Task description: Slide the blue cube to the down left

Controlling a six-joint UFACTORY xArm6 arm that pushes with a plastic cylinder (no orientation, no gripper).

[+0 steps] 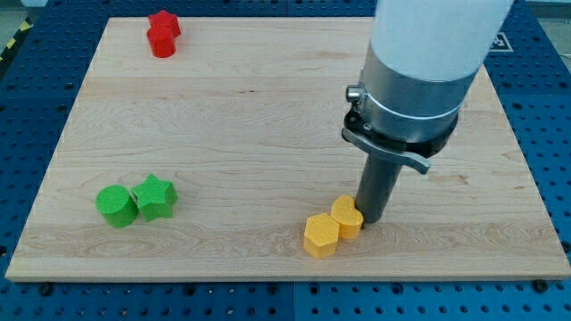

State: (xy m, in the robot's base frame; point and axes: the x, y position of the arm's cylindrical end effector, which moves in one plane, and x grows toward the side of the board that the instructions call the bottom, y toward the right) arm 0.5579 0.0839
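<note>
No blue cube shows in the camera view; the wide arm body hides part of the board at the view's upper right. My tip (370, 218) rests on the wooden board (268, 116) at the lower middle right, right against the right side of a yellow block (346, 215). A yellow hexagonal block (321, 236) touches that block on its lower left.
A green cylinder (116, 206) and a green star (155, 197) sit together at the view's lower left. A red star (166, 21) and a red cylinder (161, 43) sit together at the top left. Blue perforated table surrounds the board.
</note>
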